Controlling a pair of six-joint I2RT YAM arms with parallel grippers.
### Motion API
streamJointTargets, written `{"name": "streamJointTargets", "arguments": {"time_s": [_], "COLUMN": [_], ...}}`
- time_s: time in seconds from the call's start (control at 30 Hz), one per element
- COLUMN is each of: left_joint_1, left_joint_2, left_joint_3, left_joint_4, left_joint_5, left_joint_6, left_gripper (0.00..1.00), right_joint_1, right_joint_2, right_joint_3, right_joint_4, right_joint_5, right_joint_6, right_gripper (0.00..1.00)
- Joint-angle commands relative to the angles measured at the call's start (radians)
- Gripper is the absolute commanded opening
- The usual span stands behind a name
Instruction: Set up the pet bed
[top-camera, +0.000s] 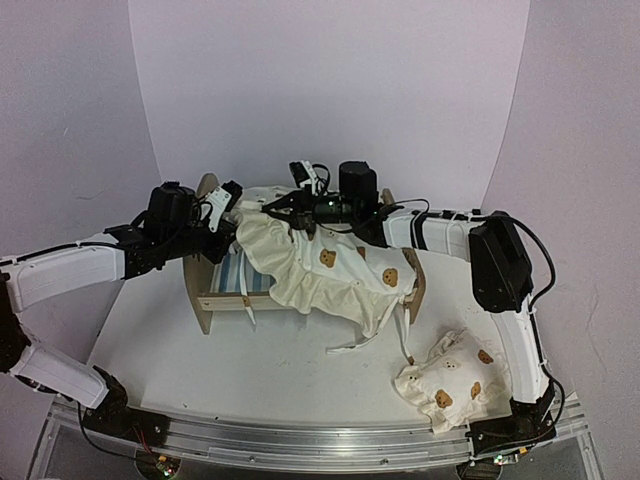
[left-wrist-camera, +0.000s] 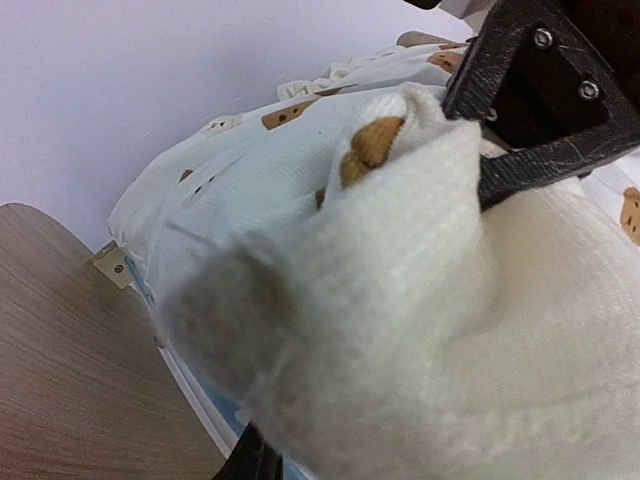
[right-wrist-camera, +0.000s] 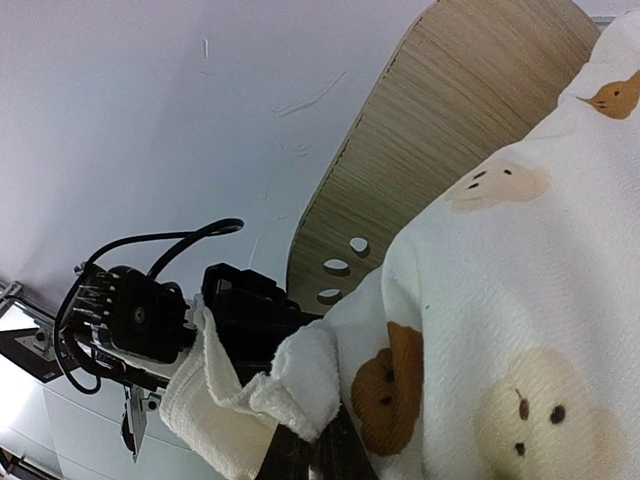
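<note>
Top view, pet bed (top-camera: 228, 288): we see it at the back of the worktop (top-camera: 200, 370), between the arms.
Cushion (top-camera: 320, 270): draped crooked over it, spilling off the front side.
Right gripper (top-camera: 285, 205): closed on a cushion fold.
Left gripper (top-camera: 228, 203): at the cushion; grip we cannot tell.
Pillow (top-camera: 445, 385): on the worktop, apart.
Remaining: we judge flattening the cushion, then pillow.
</note>
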Motion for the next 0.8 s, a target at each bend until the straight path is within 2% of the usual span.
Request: {"name": "streamJointTargets", "arguments": {"time_s": [0.0,0.1,0.2,0.37,0.47,0.53,0.6,0.7,0.77], "left_joint_1": [0.010,0.010,0.010,0.011,0.016,0.017,0.019,0.021,0.021], "left_joint_2": [0.037,0.039,0.029,0.015,0.058,0.087,0.097,0.068,0.038], "left_joint_3": [0.045,0.056,0.069,0.054,0.057,0.063,0.070,0.081,0.079], "left_joint_4": [0.049,0.036,0.003,-0.032,-0.014,0.010,0.033,0.060,0.061], "left_joint_5": [-0.063,-0.079,-0.026,-0.053,-0.048,-0.061,-0.095,-0.071,-0.069], "left_joint_6": [-0.026,-0.035,-0.025,0.012,0.035,0.037,0.036,0.058,0.088], "left_gripper": [0.19,0.22,0.23,0.34,0.33,0.28,0.18,0.04,0.00], "right_joint_1": [-0.010,-0.010,-0.010,-0.010,-0.010,-0.010,-0.009,-0.010,-0.010], "right_joint_2": [-0.022,-0.021,-0.015,-0.016,-0.014,-0.016,-0.017,-0.022,-0.022], "right_joint_3": [0.048,0.051,0.060,0.065,0.070,0.070,0.067,0.057,0.058], "right_joint_4": [0.065,0.065,0.065,0.065,0.066,0.068,0.070,0.070,0.071], "right_joint_5": [0.009,0.007,0.003,-0.002,-0.003,-0.002,-0.004,-0.002,-0.001], "right_joint_6": [0.004,0.003,0.003,0.001,0.003,0.004,0.005,0.003,0.003], "right_gripper": [0.00,0.00,0.00,0.00,0.00,0.00,0.00,0.00,0.00]}}
